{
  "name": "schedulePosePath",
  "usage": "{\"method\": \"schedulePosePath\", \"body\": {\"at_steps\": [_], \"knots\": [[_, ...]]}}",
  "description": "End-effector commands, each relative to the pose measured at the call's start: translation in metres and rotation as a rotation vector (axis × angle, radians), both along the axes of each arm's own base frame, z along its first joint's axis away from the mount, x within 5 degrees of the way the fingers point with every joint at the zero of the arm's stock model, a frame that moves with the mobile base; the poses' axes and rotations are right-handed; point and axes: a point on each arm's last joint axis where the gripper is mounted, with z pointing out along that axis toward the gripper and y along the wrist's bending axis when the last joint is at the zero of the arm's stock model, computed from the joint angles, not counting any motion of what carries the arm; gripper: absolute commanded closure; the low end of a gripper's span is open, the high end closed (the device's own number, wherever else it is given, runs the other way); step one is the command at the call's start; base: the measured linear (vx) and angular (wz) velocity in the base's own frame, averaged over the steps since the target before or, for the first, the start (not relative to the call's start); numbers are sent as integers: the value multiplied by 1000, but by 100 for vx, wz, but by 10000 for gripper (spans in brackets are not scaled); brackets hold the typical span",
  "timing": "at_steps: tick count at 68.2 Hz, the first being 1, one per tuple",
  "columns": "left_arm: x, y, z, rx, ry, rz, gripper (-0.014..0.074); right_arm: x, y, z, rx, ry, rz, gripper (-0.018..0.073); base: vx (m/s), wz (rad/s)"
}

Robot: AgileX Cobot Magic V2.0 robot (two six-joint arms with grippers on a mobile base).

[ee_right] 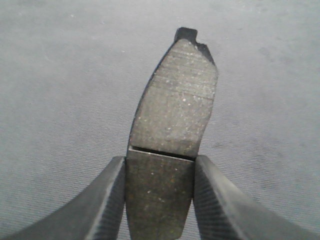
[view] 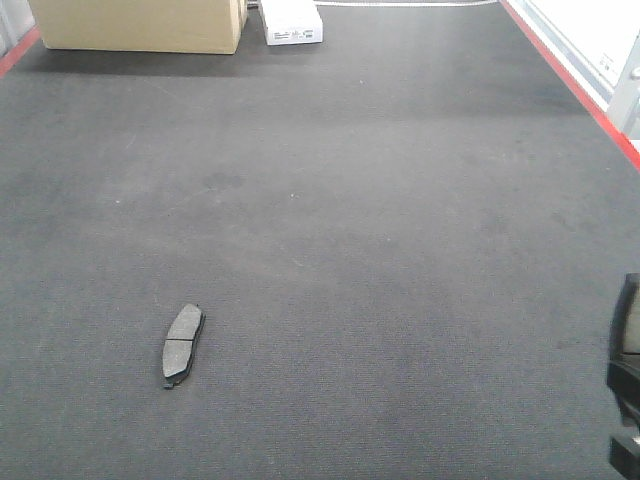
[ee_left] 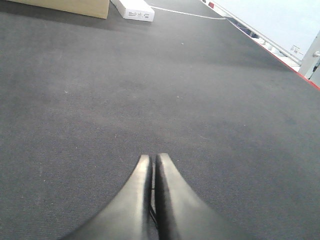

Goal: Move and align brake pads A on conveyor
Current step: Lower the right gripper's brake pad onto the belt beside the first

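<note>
The right wrist view shows that the right gripper (ee_right: 160, 161) has something in it. Its two ribbed fingers (ee_right: 107, 200) are closed partway against the long edges of the held brake pad (ee_right: 175, 100), gripping it just below the groove across its middle. The speckled friction face looks up at the camera, and the far end, with its small tab, points away from the gripper. Grey belt fills the background, but whether the pad touches the belt cannot be told from this view.

The exterior front view shows only part of that pad and of the gripper's fingers, cut off at the right edge. It does show the loose brake pad (view: 183, 343), which lies flat on the conveyor (view: 380, 230) at lower left, lengthwise roughly up the belt and leaning slightly right. A cardboard box (view: 140, 25) and a white box (view: 292, 22) stand side by side at the far end, and red edge strips (view: 575, 85) run along the belt's sides.

The left wrist view shows the left gripper (ee_left: 152, 158) over the belt, its jaws pressed together with nothing between them. The loose pad is mostly hidden behind the fingers in that view.
</note>
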Motion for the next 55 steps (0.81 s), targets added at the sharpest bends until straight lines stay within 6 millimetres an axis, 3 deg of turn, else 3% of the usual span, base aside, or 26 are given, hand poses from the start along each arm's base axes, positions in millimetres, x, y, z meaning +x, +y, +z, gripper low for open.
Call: {"method": "schedulePosePath", "body": {"at_steps": [1,14,25,40,55], "knots": [[1,-3,12,-21,-70,-26,602,19,2,12,19,-68,-13,556,0,0],[1,-3,12,-21,-70,-26,602,63,8,0,35,121,-24,555,0,0],[1,-3,12,-21,-70,-26,602,110,16,-2,40,171,-26,553,0,0],[1,-3,12,-21,-70,-26,602,166,68,-21,20,291,123,549,0,0],[1,-3,12,-21,-70,-26,602,204,84,-43,36,410,99,546,0,0]]}}
